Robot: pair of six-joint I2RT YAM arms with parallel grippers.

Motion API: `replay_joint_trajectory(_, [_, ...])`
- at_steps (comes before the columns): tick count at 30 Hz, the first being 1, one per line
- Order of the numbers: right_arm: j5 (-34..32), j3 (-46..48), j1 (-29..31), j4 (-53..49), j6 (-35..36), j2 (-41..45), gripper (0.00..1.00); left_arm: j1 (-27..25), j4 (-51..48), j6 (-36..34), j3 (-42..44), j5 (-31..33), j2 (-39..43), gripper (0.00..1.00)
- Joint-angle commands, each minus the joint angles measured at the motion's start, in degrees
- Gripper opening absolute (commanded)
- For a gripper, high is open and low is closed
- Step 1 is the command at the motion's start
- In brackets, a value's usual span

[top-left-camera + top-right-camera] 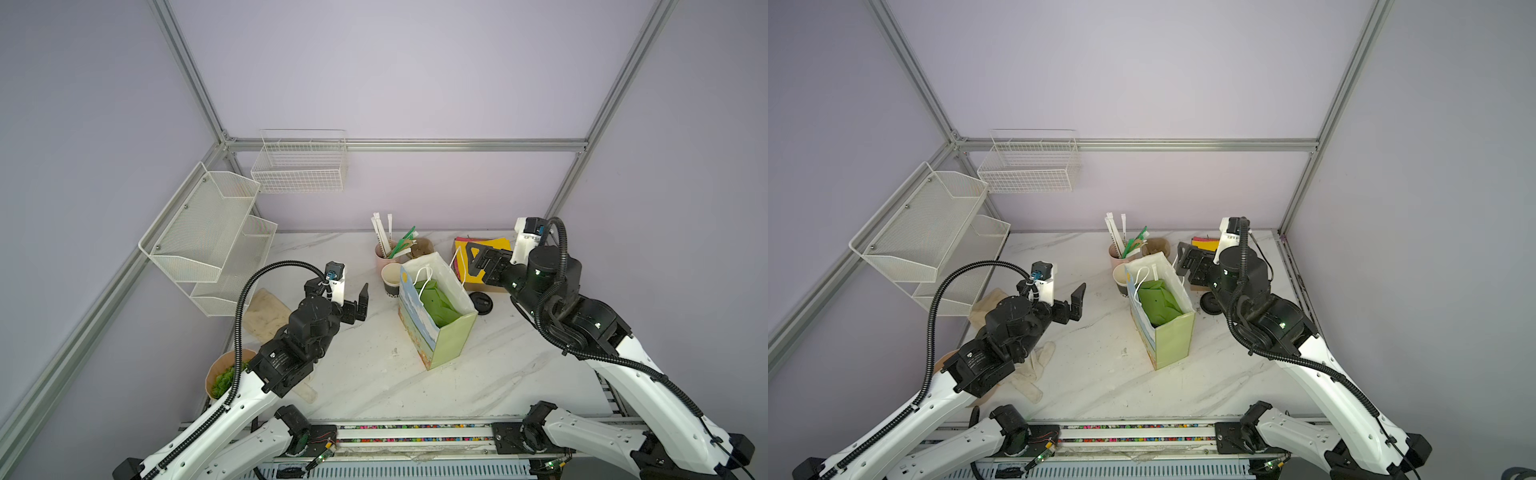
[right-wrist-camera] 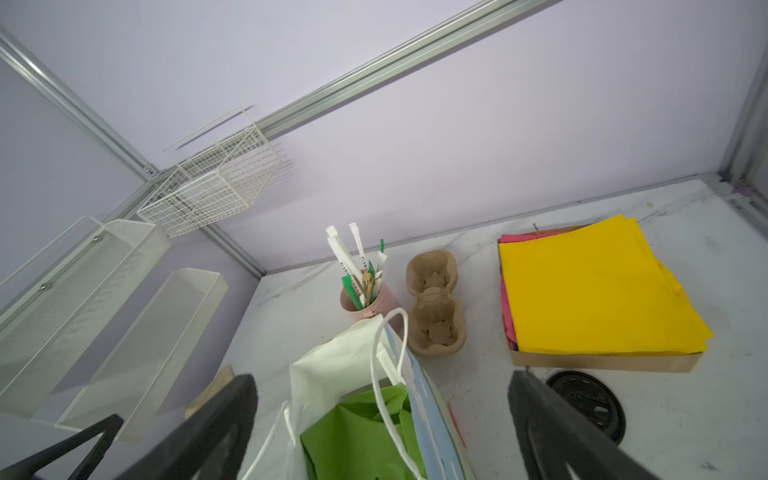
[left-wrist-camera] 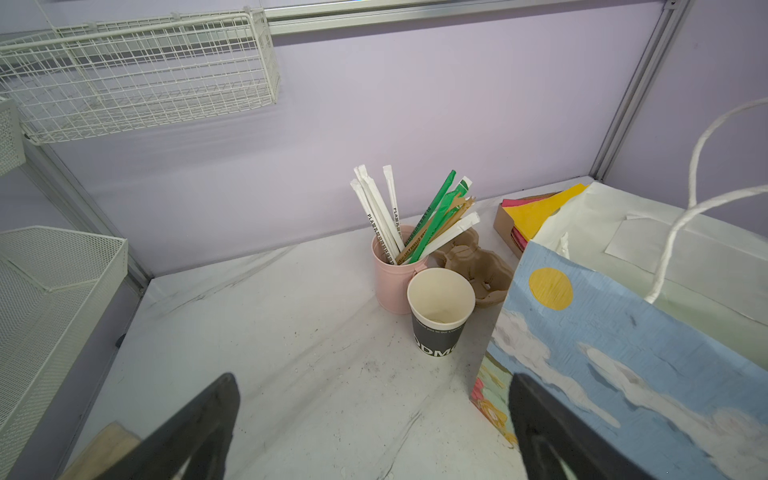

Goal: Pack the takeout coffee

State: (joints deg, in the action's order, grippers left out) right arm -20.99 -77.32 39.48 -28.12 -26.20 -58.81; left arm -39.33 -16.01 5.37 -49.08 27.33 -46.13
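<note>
White mesh shelves (image 1: 208, 237) hang on the left wall with a wire basket (image 1: 299, 166) on the back wall beside them. Under the left arm a tan bowl (image 1: 220, 374) of something green and a pale cloth (image 1: 266, 311) are each half hidden. The left gripper (image 3: 372, 382) hovers above bare counter (image 1: 374, 374) with its jaws spread wide and nothing between them. Next come a pink cup of straws (image 1: 384, 255), an open black cup (image 1: 391, 282) with no lid just in front of it, and a brown pulp cup carrier (image 2: 434, 307) behind. A painted paper bag (image 1: 451, 340) stands upright mid-counter and blocks much of what lies beyond it. Inside I see only crumpled green tissue (image 1: 436, 303). The takeout coffee cup is in view, standing open to the left of the bag. A loose black lid (image 1: 482, 301) lies flat just right of the bag. The right gripper (image 2: 380, 376) hangs to the right of the bag, jaws wide apart and empty. Its arm covers part of a cardboard tray (image 2: 602, 361) of yellow and pink sheets. White marbled counter, lilac walls, aluminium framing.
</note>
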Motion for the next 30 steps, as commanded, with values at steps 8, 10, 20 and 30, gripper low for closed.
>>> replay_joint_trajectory(8, [-18.5,4.5,-6.1,0.9,0.5,1.5,0.97,0.3,1.2,2.3,2.3,3.8,-0.1,1.00])
replay_joint_trajectory(10, [-19.6,6.5,-10.3,2.0,0.6,-0.5,0.97,0.3,1.9,3.6,2.9,6.2,-1.8,1.00])
replay_joint_trajectory(20, [-36.5,30.2,-18.8,43.6,14.7,-6.3,0.97,0.6,14.2,-2.0,9.9,24.2,-13.0,1.00])
replay_joint_trajectory(30, [-21.4,53.0,-26.8,86.8,16.3,-19.0,0.97,11.9,32.8,-3.6,21.9,22.5,-12.5,1.00])
